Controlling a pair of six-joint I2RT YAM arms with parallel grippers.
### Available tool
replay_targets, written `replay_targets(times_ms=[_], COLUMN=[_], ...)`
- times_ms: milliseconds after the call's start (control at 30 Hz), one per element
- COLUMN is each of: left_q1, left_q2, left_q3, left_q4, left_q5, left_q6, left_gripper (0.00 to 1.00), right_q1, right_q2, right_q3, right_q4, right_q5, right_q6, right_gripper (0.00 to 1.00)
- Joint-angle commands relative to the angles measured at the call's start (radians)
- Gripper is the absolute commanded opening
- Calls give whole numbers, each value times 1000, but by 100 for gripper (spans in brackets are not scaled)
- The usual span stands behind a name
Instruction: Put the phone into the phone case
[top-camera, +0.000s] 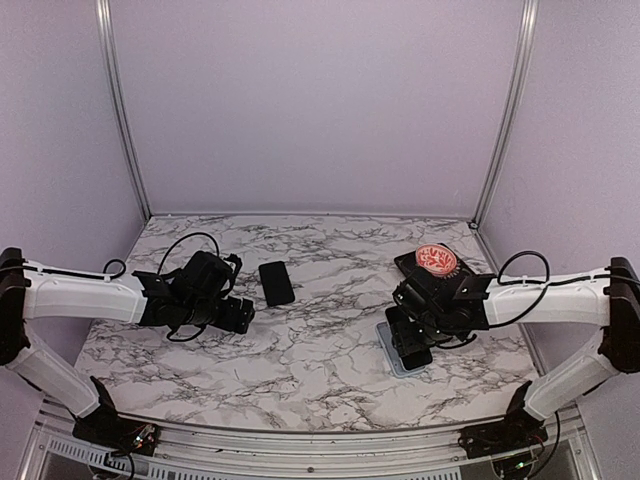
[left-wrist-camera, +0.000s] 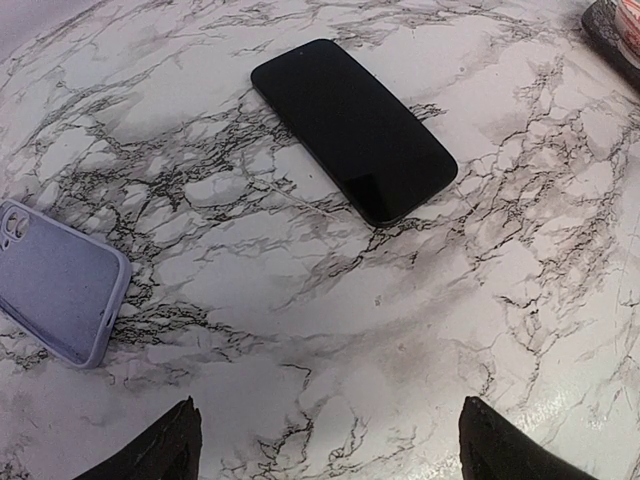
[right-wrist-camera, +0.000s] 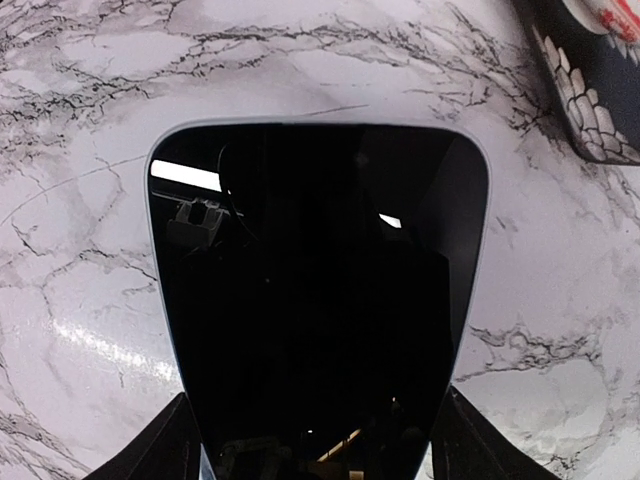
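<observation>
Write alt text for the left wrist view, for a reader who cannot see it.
A black phone lies flat on a marble table, apart from a lilac phone case at the left edge. The open left tool frames the bottom edge.

The black phone (left-wrist-camera: 352, 130) lies flat, screen up, ahead of the left tool (left-wrist-camera: 325, 445). The pale purple case (left-wrist-camera: 55, 280) lies open side up, nearer, off to its side.

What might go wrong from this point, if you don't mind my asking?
1. The phone lies flat and glossy on the marble table, so the open left gripper may slide it rather than lift it.
2. Nothing holds the lavender case, so it may skid when the phone is pressed in.
</observation>
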Motion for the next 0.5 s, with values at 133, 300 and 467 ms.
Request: replay_targets(times_ms=[133,300,467], left_q1=[-1,-2,-3], left_q2=[-23,-28,-24], left_q3=[-20,-22,-18], left_q4=[6,6,6], left_q5=[5,6,9], left_q6=[-17,-19,-11], left_gripper=[90,90,90], right_q1=[15,43,43], right_q2=[38,65,88], right_q3=[37,64,68], right_q4=[84,44,41], right_q5=[-7,25,33], right_q6=[71,118,138], right_gripper=[24,22,21])
